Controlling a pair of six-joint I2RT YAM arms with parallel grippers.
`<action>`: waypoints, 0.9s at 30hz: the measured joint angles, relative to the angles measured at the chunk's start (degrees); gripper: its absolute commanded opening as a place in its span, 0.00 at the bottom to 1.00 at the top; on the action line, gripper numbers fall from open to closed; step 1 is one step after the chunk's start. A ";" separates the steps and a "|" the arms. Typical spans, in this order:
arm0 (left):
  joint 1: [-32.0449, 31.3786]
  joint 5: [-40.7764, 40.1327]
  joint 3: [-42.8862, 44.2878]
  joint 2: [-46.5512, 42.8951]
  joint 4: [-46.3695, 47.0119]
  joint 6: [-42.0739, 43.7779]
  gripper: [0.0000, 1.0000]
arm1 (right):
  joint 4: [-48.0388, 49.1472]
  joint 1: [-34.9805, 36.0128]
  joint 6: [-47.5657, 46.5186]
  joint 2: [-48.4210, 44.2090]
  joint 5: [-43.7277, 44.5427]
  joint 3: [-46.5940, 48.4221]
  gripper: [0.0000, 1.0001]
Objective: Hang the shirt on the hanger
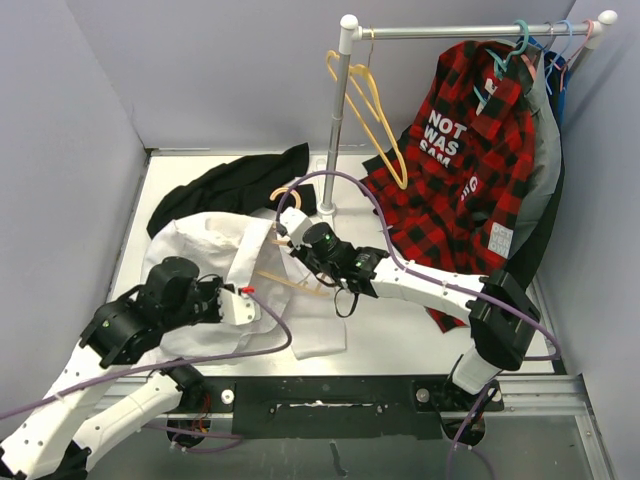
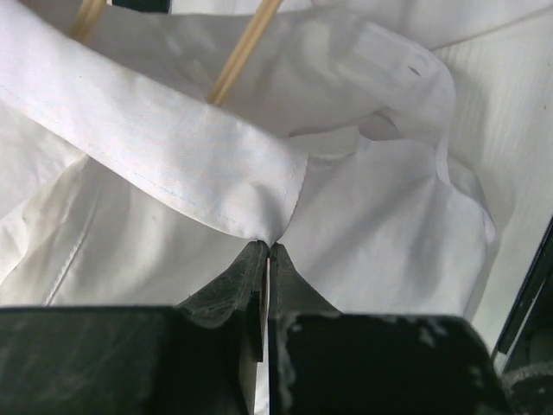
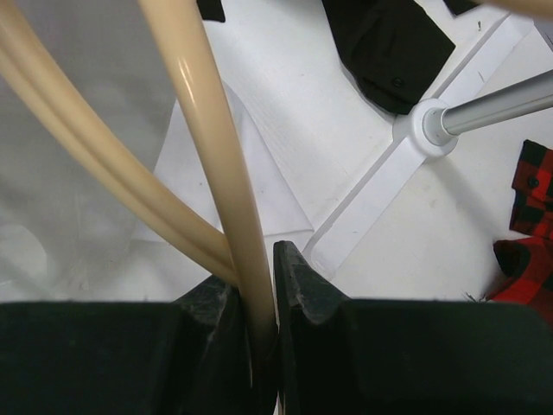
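The white shirt [image 1: 205, 250] lies bunched on the table at centre left; it fills the left wrist view [image 2: 380, 216]. My left gripper [image 1: 243, 303] is shut on a fold of its fabric, by a flat white band [image 2: 147, 147]. The pale tan hanger [image 1: 292, 283] lies partly under the shirt, its hook [image 1: 282, 193] near the black garment. My right gripper [image 1: 292, 243] is shut on one hanger rod [image 3: 207, 147]; two more rods run off to the left. In the left wrist view two tan rods [image 2: 246, 47] show at the top.
A black garment [image 1: 235, 185] lies at the back left. A rail stand [image 1: 338, 120] with white base [image 3: 415, 130] holds a yellow hanger [image 1: 375, 115], a red-and-black plaid shirt [image 1: 470, 150] and teal hangers [image 1: 520, 45] at the right.
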 measured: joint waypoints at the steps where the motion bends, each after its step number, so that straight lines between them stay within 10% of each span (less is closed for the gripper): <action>1: 0.00 -0.02 0.74 -0.61 -1.75 0.74 0.00 | 0.15 -0.11 0.02 0.00 -0.13 0.00 0.00; 11: 0.00 -2.91 1.53 -2.95 -12.83 5.01 0.00 | 1.53 -0.31 0.31 0.11 -4.48 0.02 0.00; 14: 0.00 -4.92 0.79 -3.72 -13.11 4.70 0.58 | 1.62 -0.17 0.24 0.68 -4.96 0.76 0.00; 16: 0.00 -5.68 1.09 -3.19 -13.25 3.93 0.73 | 2.21 0.13 0.24 1.25 -4.94 1.55 0.00; 27: 0.04 10.93 39.23 11.47 -16.37 -8.55 0.79 | 3.54 0.52 0.13 1.29 -4.92 1.92 0.00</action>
